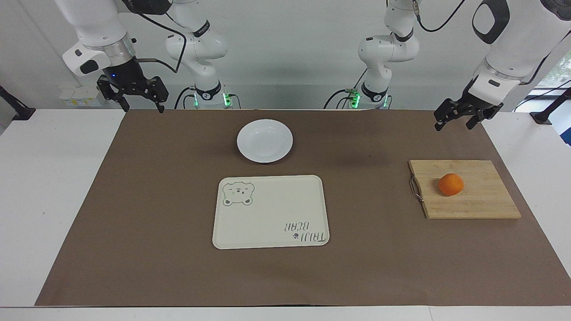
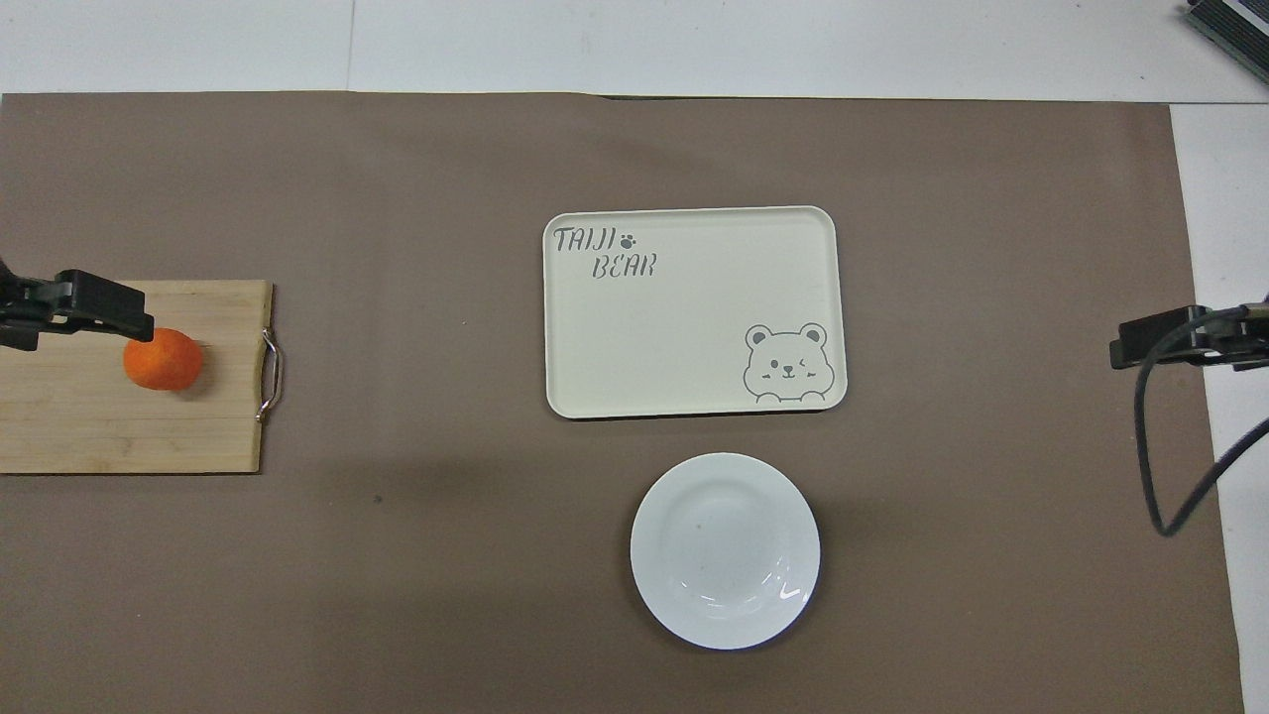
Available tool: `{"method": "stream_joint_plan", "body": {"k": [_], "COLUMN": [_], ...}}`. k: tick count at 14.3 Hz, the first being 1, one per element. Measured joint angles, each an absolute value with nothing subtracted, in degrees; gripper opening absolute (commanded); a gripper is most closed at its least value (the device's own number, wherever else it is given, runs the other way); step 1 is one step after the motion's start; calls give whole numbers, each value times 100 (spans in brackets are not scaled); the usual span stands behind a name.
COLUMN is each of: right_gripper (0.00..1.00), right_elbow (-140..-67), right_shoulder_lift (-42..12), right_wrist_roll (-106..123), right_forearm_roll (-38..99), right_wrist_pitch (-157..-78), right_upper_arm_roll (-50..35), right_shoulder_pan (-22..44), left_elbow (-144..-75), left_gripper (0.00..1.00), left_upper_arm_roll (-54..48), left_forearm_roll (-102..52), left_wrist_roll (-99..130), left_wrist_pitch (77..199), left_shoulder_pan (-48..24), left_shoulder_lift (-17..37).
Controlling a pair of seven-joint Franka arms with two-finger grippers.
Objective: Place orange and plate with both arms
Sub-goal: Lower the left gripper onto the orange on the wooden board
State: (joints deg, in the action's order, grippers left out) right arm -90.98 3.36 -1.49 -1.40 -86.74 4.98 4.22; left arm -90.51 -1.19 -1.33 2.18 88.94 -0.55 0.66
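Two grippers hang raised at opposite ends of the surface, both with jaws spread and holding nothing. The left gripper [image 1: 459,119] hovers over the brown mat's [image 1: 370,267] side at its own end, above the wooden cutting board [image 1: 477,203]. The right gripper [image 1: 142,97] hovers over the middle of the mat's side at the right arm's end. The orange [image 1: 450,184] sits on the board, unheld. The plate [image 1: 264,141] lies mid-mat, nearer the robots than the cream bear tray [image 1: 272,214], just apart from it. Wide bare mat separates plate and board.
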Motion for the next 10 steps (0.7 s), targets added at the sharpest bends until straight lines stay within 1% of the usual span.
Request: {"method": "stream_joint_plan", "body": {"k": [10], "right_gripper": [100], "right_elbow": [-9098], "right_shoulder_lift": [336], "right_wrist_roll": [-149], "right_forearm_roll": [-140], "right_wrist_pitch": [-8674], "right_upper_arm_roll": [498], "right_shoulder_pan": [422], "left_elbow": [-9152], "left_gripper": [100], "left_upper_arm_roll": [-127], "left_forearm_roll": [-133], "left_wrist_roll": [154], "left_wrist_pitch": [8883], "left_shoulder_pan": [-55], "left_shoulder_lift": [48]}}
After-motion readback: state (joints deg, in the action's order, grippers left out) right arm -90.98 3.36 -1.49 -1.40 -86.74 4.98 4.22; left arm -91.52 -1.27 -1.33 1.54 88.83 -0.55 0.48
